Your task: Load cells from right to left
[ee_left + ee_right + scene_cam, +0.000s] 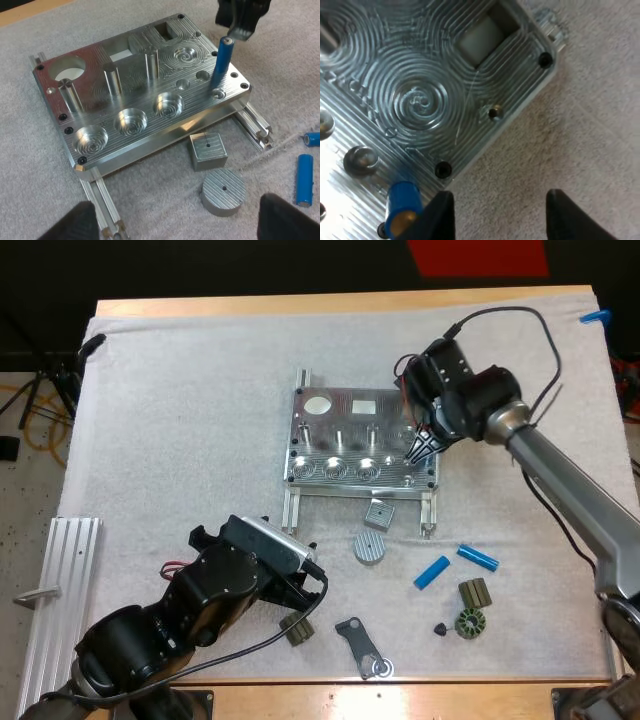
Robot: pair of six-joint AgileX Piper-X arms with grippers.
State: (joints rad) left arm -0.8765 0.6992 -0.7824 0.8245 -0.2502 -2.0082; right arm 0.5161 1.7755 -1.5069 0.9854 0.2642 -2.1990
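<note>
The metal fixture [340,440] [145,100] [420,100] lies mid-mat. One blue cylinder [221,62] [401,207] stands upright in a hole at the fixture's near right corner. My right gripper [425,447] [240,22] [497,200] hovers just above and beside that cylinder, open, its fingers apart and off the cylinder. Two more blue cylinders [432,571] [478,558] [305,179] lie on the mat right of the fixture. My left gripper [305,590] [177,210] is open in front of the fixture, holding nothing.
A square metal block [379,513] [207,150] and a round metal disc [369,548] [223,191] lie before the fixture. Small dark parts [475,593] [468,623] [297,630] and a flat bracket [360,647] sit near the front edge. A ribbed aluminium rail [60,590] lies at the left.
</note>
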